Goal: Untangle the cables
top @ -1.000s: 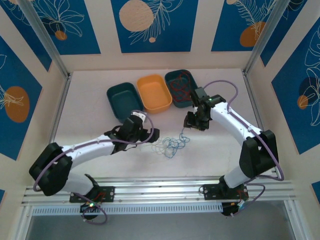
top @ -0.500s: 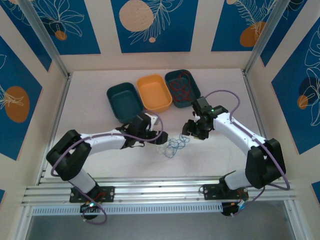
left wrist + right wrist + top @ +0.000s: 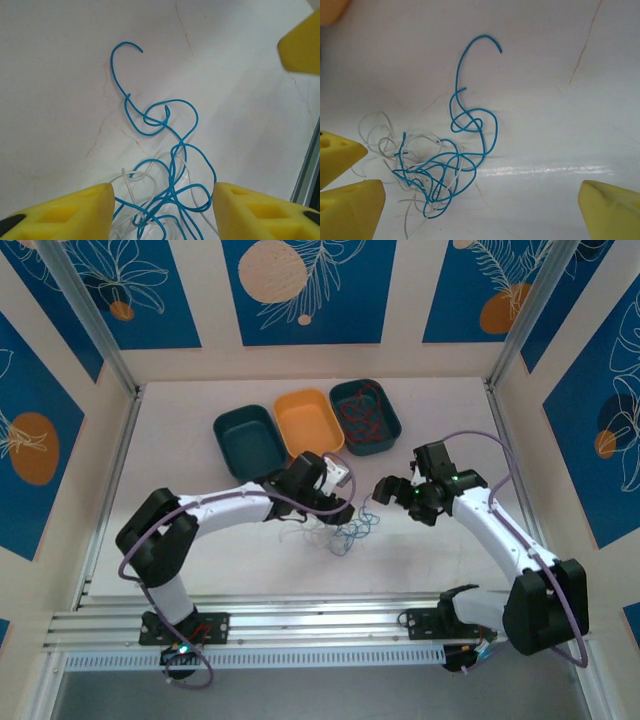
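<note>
White table (image 3: 200,550) in a booth with blue leaf-print panels; three trays sit in a row at upper centre of the top view. The right-hand teal tray (image 3: 392,430) already holds red wires (image 3: 362,418), so that colour looks sorted. The orange tray (image 3: 310,427) and the dark tray (image 3: 247,440) look bare. What remains is a tangle (image 3: 348,530) lying on the table at centre frame, between the two arms. It is made up of blue wire (image 3: 482,36) and white wire (image 3: 380,114). The blue runs from a free hooked end through a small knot-like loop into a dense clump. The white threads through the left and lower part of that clump. Whether the blue is one strand or several is hard to tell at this thinness. Left gripper (image 3: 162,200) is low over the clump, fingers (image 3: 95,210) apart on either side of it and pinching nothing. Right gripper (image 3: 482,192) hangs just right of the tangle in the top view, spread wide, nothing in it. Judgement: roughly a third done, with red out and blue and white not yet separated or binned.
</note>
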Robot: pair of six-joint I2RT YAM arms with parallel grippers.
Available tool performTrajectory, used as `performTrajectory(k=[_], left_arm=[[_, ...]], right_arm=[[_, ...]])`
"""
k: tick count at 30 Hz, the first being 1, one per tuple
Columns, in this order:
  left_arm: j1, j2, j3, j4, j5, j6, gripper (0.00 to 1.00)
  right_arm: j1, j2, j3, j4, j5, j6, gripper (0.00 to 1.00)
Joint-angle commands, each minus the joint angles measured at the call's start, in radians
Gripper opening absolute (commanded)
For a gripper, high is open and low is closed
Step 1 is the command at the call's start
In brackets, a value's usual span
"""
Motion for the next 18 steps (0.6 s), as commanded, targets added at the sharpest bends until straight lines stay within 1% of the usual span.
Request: performTrajectory(k=[1,3,5,7,10,13,15,16,18], left_arm=[[-0.008,0.035,0.078,-0.168,0.050,0.182,0.54],[-0.008,0.055,0.109,-0.219,0.066,0.236,0.54],[-0.008,0.076,0.138,-0.257,0.083,0.271,0.53],[-0.007,0.096,0.159,-0.286,0.095,0.298,0.52],[-0.008,0.117,0.180,-0.317,0.087,0.325,0.51],[-0.008,0.135,0.198,-0.347,0.065,0.347,0.49],[-0.009,0.144,0.207,-0.354,0.059,0.353,0.45],[-0.009,0.147,0.209,-0.351,0.059,0.353,0.44],[-0.010,0.152,0.213,-0.335,0.063,0.349,0.39]], right_arm=[[-0.030,-0.058,-0.022,0.025,-0.026,-0.014,0.99],[-0.051,-0.095,-0.038,0.046,-0.048,-0.029,0.99],[-0.066,-0.130,-0.050,0.047,-0.028,-0.014,0.99],[-0.086,-0.163,-0.061,0.061,-0.044,-0.014,0.99],[-0.123,-0.192,-0.064,0.056,-0.050,-0.011,0.99],[-0.153,-0.190,-0.059,0.022,-0.008,-0.007,0.99],[-0.165,-0.189,-0.058,0.010,0.022,-0.001,0.99],[-0.167,-0.191,-0.061,0.015,0.029,-0.004,0.99],[-0.168,-0.200,-0.072,0.042,0.032,-0.012,0.99]])
